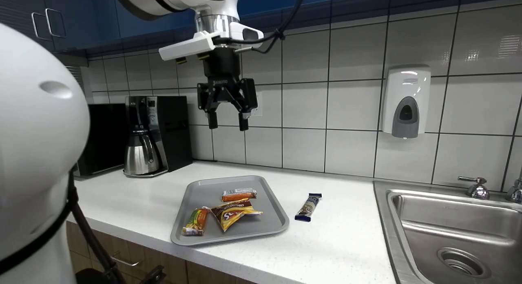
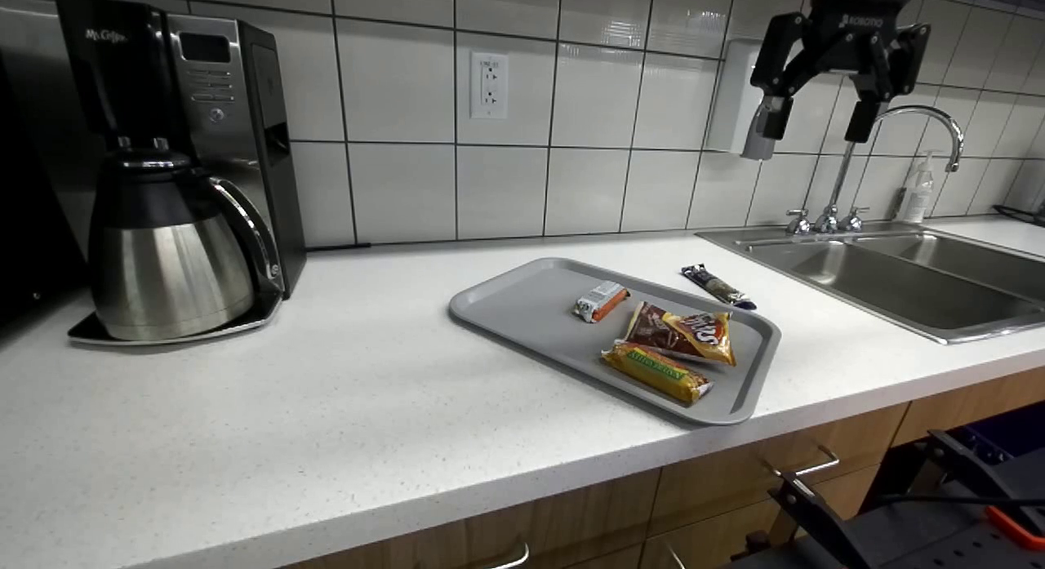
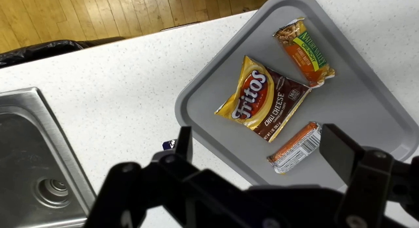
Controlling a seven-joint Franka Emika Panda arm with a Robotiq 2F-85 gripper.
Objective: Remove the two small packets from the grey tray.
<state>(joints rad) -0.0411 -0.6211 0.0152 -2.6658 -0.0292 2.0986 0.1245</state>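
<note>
Grey tray (image 2: 563, 332) on speckled counter (image 2: 367, 373), tiled wall (image 2: 400, 189) behind

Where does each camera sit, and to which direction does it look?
An exterior view: before the counter, nearer the sink, facing the tiled wall; white arm and open hand show.
An exterior view: nearer the coffee maker, facing that wall across the grey tray; hand shows upper right.
Wrist view: above the hand, looking down on the tray, Nature Valley packet and orange-red packet; fingers show at the bottom.
Both exterior views share the coffee maker; all three, tray and sink.
</note>
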